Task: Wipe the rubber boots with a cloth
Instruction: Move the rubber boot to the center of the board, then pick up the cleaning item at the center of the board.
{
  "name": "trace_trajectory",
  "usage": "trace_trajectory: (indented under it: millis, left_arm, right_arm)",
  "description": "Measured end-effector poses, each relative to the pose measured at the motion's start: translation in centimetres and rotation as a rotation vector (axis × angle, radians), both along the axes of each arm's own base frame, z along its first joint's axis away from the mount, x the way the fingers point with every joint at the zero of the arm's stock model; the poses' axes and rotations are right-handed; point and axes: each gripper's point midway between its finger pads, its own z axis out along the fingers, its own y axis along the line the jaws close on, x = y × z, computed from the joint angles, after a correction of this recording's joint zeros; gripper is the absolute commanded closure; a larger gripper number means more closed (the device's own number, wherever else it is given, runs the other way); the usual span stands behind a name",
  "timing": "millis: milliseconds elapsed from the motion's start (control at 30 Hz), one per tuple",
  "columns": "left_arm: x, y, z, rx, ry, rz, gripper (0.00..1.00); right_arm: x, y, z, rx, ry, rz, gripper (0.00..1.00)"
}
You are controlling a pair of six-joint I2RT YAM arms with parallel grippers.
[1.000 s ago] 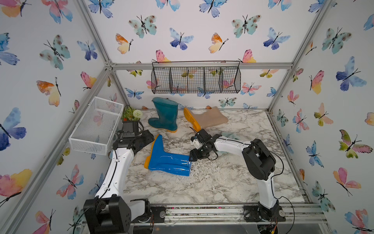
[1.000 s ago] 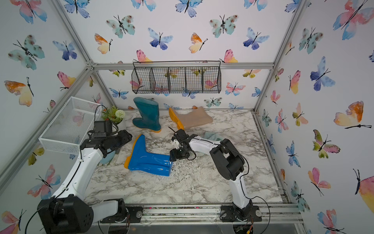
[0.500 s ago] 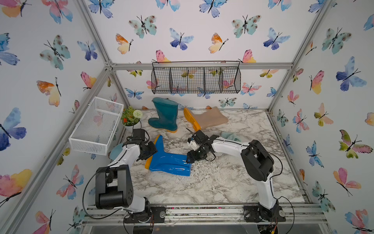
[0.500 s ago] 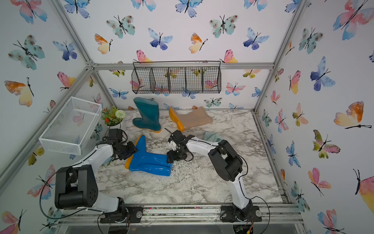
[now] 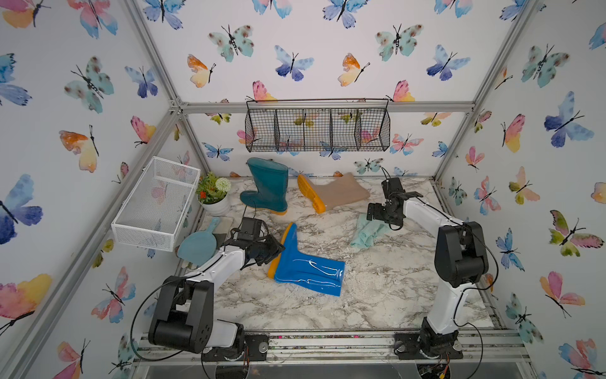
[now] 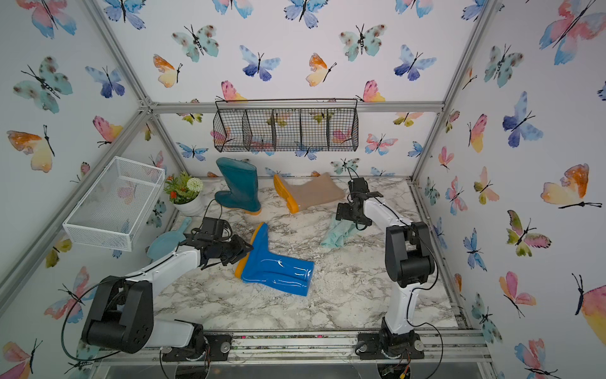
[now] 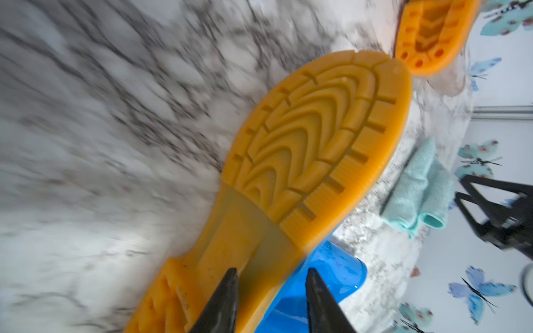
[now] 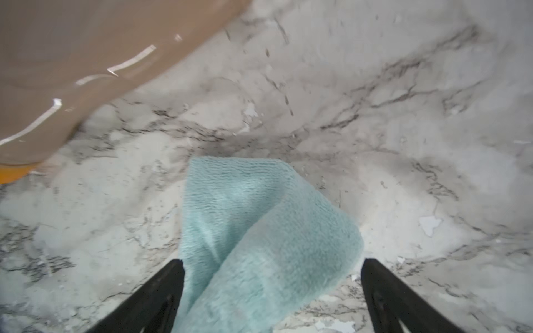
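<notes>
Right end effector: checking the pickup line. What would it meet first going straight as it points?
Likely the aqua cloth, bunched between the open jaws of the right end effector, on the marble tabletop.

blue boot (image 5: 308,270) toppled, teal boot (image 5: 267,187) upright, beige boot (image 5: 341,193) toppled, cloth (image 5: 365,231) crumpled

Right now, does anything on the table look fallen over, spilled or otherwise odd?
Yes. The blue boot and the beige boot lie on their sides; only the teal boot stands upright. Small white flakes are scattered over the marble table.
</notes>
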Motion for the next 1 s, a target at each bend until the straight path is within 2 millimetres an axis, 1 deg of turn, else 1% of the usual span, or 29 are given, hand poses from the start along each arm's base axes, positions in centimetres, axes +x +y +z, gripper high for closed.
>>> trace_trajectory:
  millis: [67, 167, 267, 333, 367, 400, 467, 500, 533, 567, 600, 700, 833, 900, 1000]
  left_arm:
    - [-0.9, -1.8, 0.0, -0.039, 0.029, -0.016, 0.6]
    - [-1.9, -3.6, 0.1, -0.073, 0.062, -0.03, 0.59]
    - [-2.6, -4.5, 0.3, -0.085, 0.081, -0.04, 0.53]
    - [-2.8, -4.6, 0.4, -0.078, 0.081, -0.047, 0.48]
    - [-2.9, -4.5, 0.6, -0.07, 0.081, -0.053, 0.45]
    - [-2.9, -4.5, 0.8, -0.056, 0.075, -0.065, 0.44]
    - [-2.6, -4.4, 1.5, -0.024, 0.056, -0.093, 0.4]
    - [-2.4, -4.4, 1.9, -0.012, 0.044, -0.108, 0.39]
    - [-2.1, -4.4, 2.5, 0.002, 0.022, -0.129, 0.38]
    - [-1.9, -4.5, 2.9, 0.014, 0.002, -0.151, 0.37]
    - [-1.8, -4.5, 3.1, 0.026, -0.012, -0.174, 0.37]
    - [-2.2, -4.3, 2.5, 0.062, -0.022, -0.238, 0.36]
    - [-3.1, -4.1, 0.6, 0.099, 0.006, -0.304, 0.37]
    - [-3.7, -4.0, -0.3, 0.099, 0.021, -0.322, 0.42]
    - [-4.3, -4.2, -1.6, 0.074, 0.045, -0.328, 0.63]
  right_arm:
    - [-0.7, 1.0, -2.0, 0.026, 0.061, 0.01, 0.01]
    - [-1.4, 2.4, -3.6, 0.064, 0.115, 0.023, 0.02]
    - [-1.7, 3.6, -3.7, 0.085, 0.119, 0.036, 0.02]
    - [-1.8, 3.7, -3.8, 0.083, 0.117, 0.038, 0.02]
    - [-1.9, 3.7, -3.8, 0.08, 0.112, 0.039, 0.11]
    - [-2.0, 3.8, -3.9, 0.076, 0.109, 0.043, 0.22]
    - [-2.5, 3.7, -4.1, 0.067, 0.105, 0.054, 0.6]
    - [-2.8, 3.6, -4.2, 0.065, 0.108, 0.053, 0.7]
    - [-3.1, 3.6, -4.3, 0.062, 0.112, 0.057, 0.83]
    - [-3.4, 3.6, -4.3, 0.06, 0.115, 0.062, 0.93]
    - [-3.5, 3.6, -4.2, 0.058, 0.112, 0.069, 0.97]
    - [-3.6, 3.5, -3.0, 0.036, 0.087, 0.092, 0.97]
    - [-3.6, 3.4, 0.1, 0.022, 0.029, 0.121, 0.97]
    - [-3.6, 3.5, 1.9, 0.032, -0.011, 0.131, 0.97]
    - [-3.8, 4.1, 4.4, 0.063, -0.063, 0.147, 0.97]
